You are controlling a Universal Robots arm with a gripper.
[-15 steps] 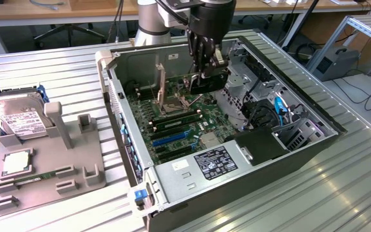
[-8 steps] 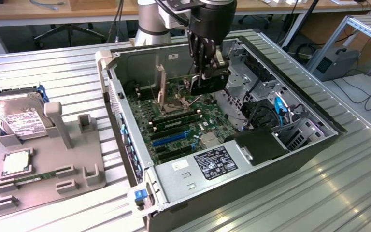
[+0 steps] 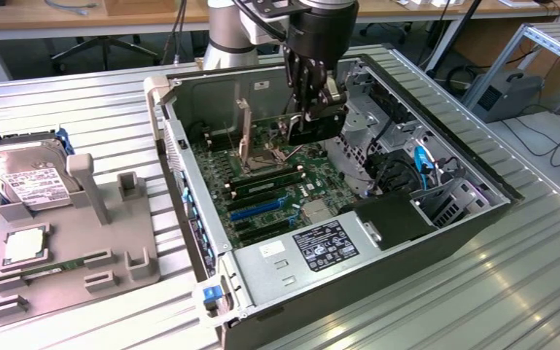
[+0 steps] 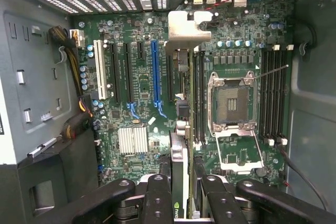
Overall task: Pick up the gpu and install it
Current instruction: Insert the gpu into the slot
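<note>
Over the open computer case point(image 3: 260, 266) my gripper point(image 3: 311, 109) is shut on the gpu point(image 3: 313, 130), a dark card that hangs on edge well above the motherboard point(image 3: 270, 189). In the wrist view the gpu point(image 4: 180, 156) runs edge-on out from between my fingers point(image 4: 157, 187), and its silver end bracket point(image 4: 186, 27) reaches toward the case's rear slot openings. The card lies between the blue expansion slot point(image 4: 155, 74) and the memory slots point(image 4: 198, 93), over a black slot point(image 4: 169, 74). Its edge does not touch that slot.
A grey fixture tray point(image 3: 114, 240) at the exterior view's left carries a silver hard drive point(image 3: 27, 182), a processor chip point(image 3: 25, 246) and a green memory stick point(image 3: 52, 268). Inside the case are the open processor socket point(image 4: 231, 103), a drive cage point(image 3: 378, 124) and cables point(image 4: 73, 77).
</note>
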